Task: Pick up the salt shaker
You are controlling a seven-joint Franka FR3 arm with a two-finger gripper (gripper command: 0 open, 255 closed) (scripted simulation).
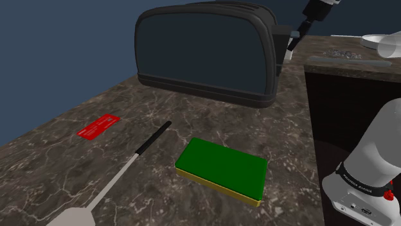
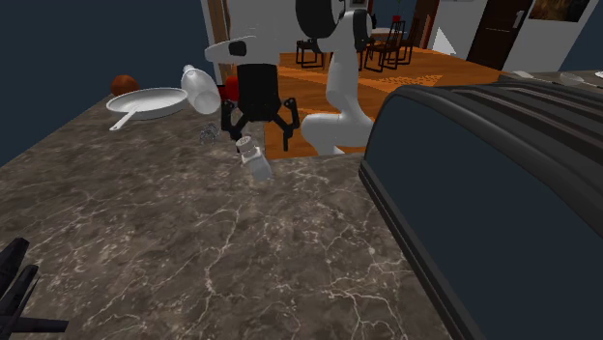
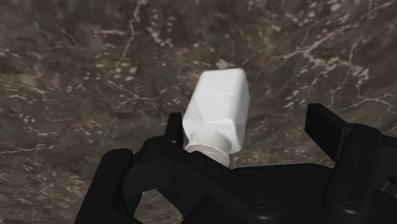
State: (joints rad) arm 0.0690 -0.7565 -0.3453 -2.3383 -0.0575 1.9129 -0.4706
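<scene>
Though tilted, shaker (image 2: pixel 256 164) below end effector (image 2: pixel 259 136)

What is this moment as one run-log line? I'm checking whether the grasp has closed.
phase: pre-grasp | salt shaker: white, tilted, on marble counter | gripper: open, straddling salt shaker | held: no

We see a dark brown countertop (image 1: pixel 71 168) veined with pale marbling. The toaster (image 1: pixel 205 52) is charcoal black. The flat block (image 1: pixel 222 167) is green on top with a yellow base; the card (image 1: pixel 99 126) is red. The salt shaker (image 3: pixel 218 111) is plain white, the gripper (image 2: pixel 257 131) wholly black, the frying pan (image 2: pixel 155 99) white, the wall (image 1: pixel 51 51) dark blue.
</scene>
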